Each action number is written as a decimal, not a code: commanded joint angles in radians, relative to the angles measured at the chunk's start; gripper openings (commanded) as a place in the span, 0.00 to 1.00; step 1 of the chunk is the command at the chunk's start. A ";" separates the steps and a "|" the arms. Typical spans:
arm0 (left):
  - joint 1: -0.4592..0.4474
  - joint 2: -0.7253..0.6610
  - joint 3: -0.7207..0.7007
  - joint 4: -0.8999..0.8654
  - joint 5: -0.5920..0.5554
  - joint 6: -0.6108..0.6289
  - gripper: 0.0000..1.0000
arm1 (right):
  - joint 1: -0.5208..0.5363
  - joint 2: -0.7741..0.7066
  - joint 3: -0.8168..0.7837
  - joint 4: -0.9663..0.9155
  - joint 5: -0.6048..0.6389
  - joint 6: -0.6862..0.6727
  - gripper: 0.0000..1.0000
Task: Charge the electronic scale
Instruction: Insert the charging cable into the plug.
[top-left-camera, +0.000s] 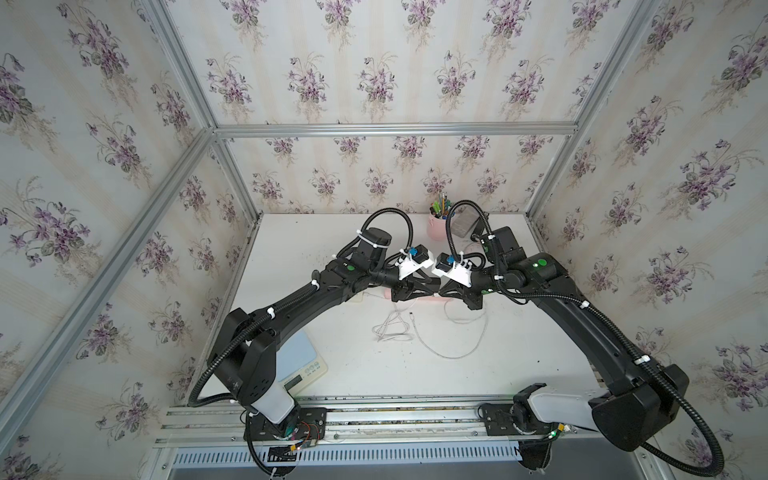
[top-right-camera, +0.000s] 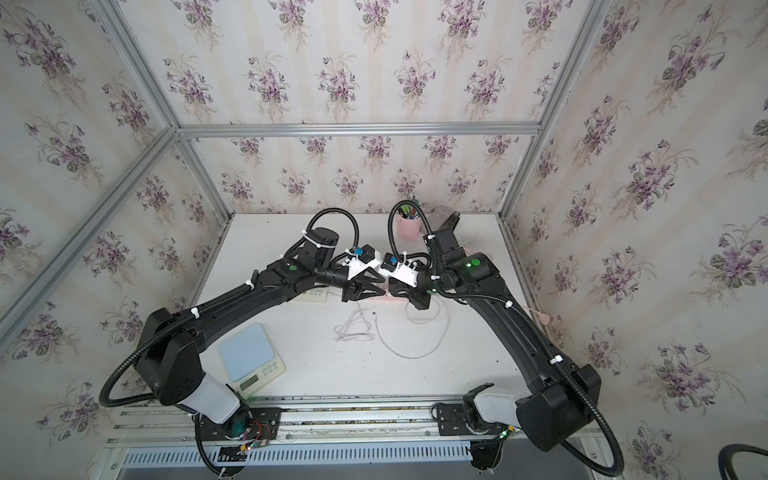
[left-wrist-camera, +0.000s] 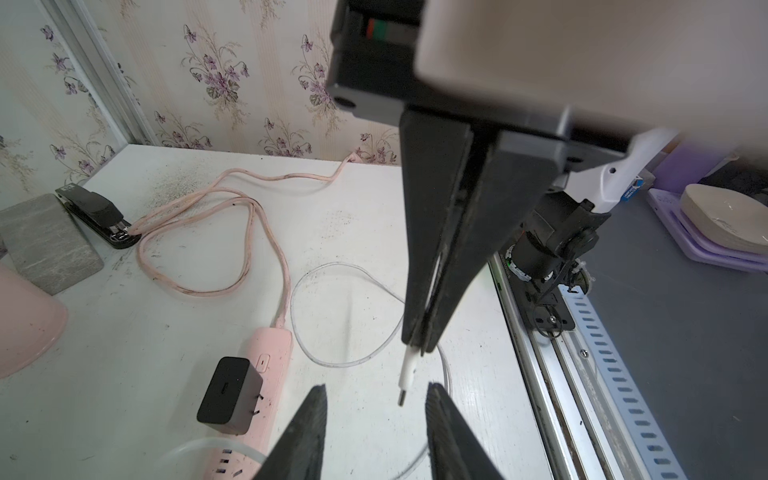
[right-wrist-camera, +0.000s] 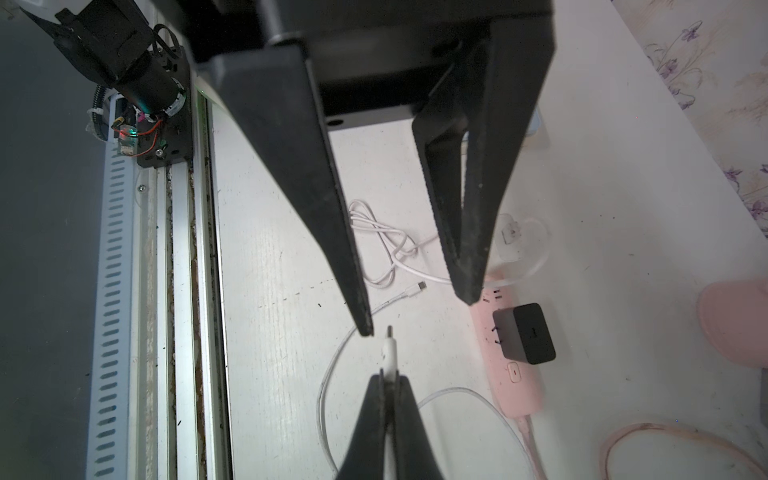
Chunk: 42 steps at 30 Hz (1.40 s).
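The electronic scale (top-left-camera: 305, 353) (top-right-camera: 247, 351), pale blue with a small display, sits at the table's front left, partly under the left arm. Over the middle of the table, my right gripper (right-wrist-camera: 389, 376) (top-left-camera: 446, 287) is shut on the white cable's plug (right-wrist-camera: 390, 349) (left-wrist-camera: 409, 368), whose metal tip points out. My left gripper (left-wrist-camera: 376, 388) (top-left-camera: 431, 287) is open and faces it, one finger on each side of the plug without touching it. The cable (top-left-camera: 453, 353) loops across the table to a loose end (right-wrist-camera: 422, 286). A black charger (left-wrist-camera: 228, 390) (right-wrist-camera: 525, 332) sits in the pink power strip (left-wrist-camera: 266, 357) below.
At the back stand a pink cup of pens (top-left-camera: 438, 226) and a grey block (left-wrist-camera: 45, 241), with a black stapler (left-wrist-camera: 99, 216) beside the block. The strip's pink cord (left-wrist-camera: 232, 195) loops toward the wall. A metal rail (top-left-camera: 395, 415) runs along the table's front edge.
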 joint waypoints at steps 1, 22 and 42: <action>-0.030 -0.001 -0.013 -0.046 0.005 0.051 0.41 | 0.000 -0.002 -0.017 0.171 -0.104 0.001 0.00; 0.004 -0.068 -0.130 0.082 0.042 0.001 0.41 | -0.040 -0.031 -0.081 0.199 -0.213 0.012 0.00; 0.004 -0.097 -0.142 0.131 0.036 -0.101 0.00 | -0.040 -0.029 -0.093 0.257 -0.204 0.121 0.13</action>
